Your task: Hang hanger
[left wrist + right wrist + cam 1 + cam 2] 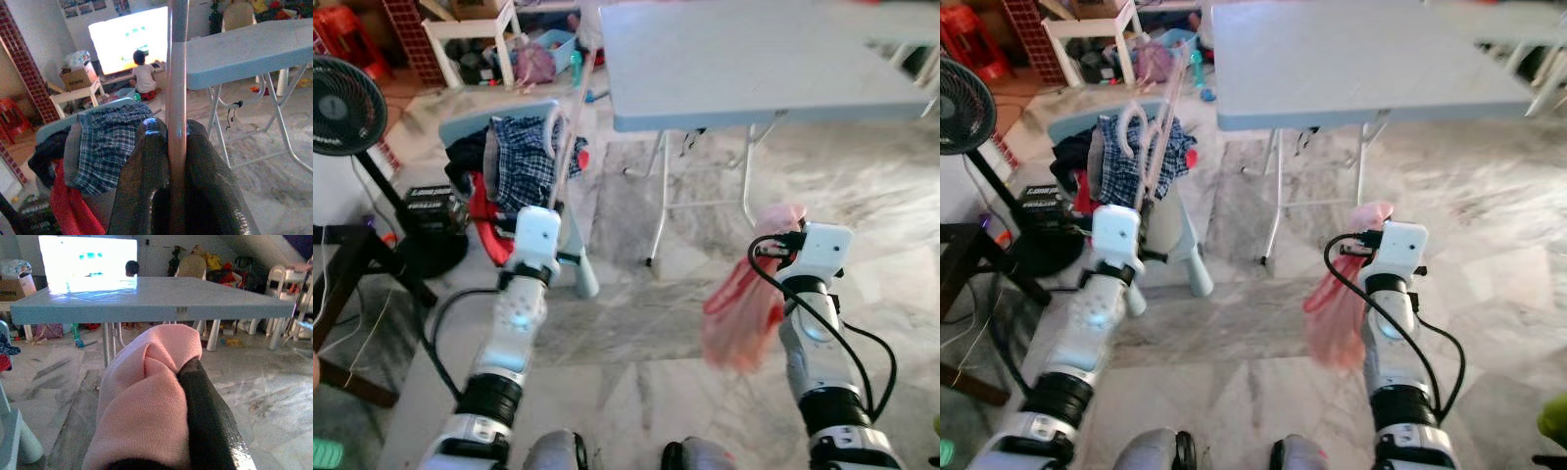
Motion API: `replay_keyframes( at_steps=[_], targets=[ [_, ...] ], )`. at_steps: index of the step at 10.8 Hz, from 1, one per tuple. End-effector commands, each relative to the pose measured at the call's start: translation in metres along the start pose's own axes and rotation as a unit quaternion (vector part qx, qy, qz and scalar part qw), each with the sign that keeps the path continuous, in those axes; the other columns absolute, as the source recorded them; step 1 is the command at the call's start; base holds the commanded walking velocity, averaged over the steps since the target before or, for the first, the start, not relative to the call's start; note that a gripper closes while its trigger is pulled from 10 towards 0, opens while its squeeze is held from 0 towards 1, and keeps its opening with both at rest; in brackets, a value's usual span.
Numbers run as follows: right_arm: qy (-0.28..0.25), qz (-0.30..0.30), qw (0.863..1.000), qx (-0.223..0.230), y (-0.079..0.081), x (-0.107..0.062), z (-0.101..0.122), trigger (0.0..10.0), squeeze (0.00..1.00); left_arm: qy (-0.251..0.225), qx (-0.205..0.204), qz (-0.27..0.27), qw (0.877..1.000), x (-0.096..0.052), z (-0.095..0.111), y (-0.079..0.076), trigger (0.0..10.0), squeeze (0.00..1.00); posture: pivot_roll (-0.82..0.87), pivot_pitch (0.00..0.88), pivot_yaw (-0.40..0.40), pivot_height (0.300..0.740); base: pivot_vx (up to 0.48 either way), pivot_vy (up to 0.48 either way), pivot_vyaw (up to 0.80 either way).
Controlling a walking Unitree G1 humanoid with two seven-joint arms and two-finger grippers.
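Note:
My left gripper (pixel 170 134) is shut on the thin pale-pink bar of a clothes hanger (pixel 570 117). The bar runs up between the two black fingers (pixel 146 161), and the hanger's hook (pixel 1135 117) stands above the clothes pile. My right gripper (pixel 171 374) is shut on a bunched pink garment (pixel 744 304). The garment hangs down from that gripper over the marble floor, in front of the table's legs. One black finger (pixel 205 421) shows beside the cloth; the other is hidden under it.
A grey folding table (pixel 754 59) stands ahead to the right. A pale blue chair (pixel 470 122) piled with plaid, dark and red clothes (pixel 524 157) is just past my left gripper. A black fan (pixel 342 108) and a dark stool (pixel 352 255) stand to the left. A person (pixel 144 76) sits before a bright screen.

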State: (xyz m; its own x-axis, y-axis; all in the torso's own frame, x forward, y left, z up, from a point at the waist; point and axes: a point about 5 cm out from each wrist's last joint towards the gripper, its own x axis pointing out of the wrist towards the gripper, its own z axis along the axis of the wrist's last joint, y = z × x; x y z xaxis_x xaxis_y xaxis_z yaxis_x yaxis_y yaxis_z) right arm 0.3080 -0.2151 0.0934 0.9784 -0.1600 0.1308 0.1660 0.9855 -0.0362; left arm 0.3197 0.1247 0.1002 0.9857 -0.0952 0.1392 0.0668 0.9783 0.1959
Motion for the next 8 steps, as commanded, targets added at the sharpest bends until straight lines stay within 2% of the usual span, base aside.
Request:
replay_keyframes(
  at_steps=[1,3,4,8],
  targets=[
    [-0.015,0.006,1.0,-0.006,-0.001,0.003,0.007,10.0,0.0,-0.015,0.001,0.012,1.0,0.007,0.007,0.001,10.0,0.0,-0.05,0.0,-0.03,0.74,0.0,0.0,0.0],
    [-0.027,0.007,0.999,-0.018,-0.004,0.007,0.012,10.0,0.0,-0.017,-0.02,0.011,1.0,0.007,0.007,-0.004,10.0,0.0,-0.06,0.012,-0.022,0.74,0.0,0.0,0.0],
    [-0.029,-0.002,0.999,-0.013,-0.006,0.006,0.012,10.0,0.0,-0.019,-0.027,-0.001,0.999,0.003,0.005,-0.004,10.0,0.0,-0.06,0.031,-0.011,0.74,0.0,0.0,0.0],
    [-0.01,-0.005,1.0,-0.013,-0.012,-0.005,0.003,10.0,0.0,-0.021,-0.03,0.013,0.999,-0.004,0.003,0.005,10.0,0.0,-0.05,0.064,-0.033,0.74,0.262,0.0,0.0]
  ],
)
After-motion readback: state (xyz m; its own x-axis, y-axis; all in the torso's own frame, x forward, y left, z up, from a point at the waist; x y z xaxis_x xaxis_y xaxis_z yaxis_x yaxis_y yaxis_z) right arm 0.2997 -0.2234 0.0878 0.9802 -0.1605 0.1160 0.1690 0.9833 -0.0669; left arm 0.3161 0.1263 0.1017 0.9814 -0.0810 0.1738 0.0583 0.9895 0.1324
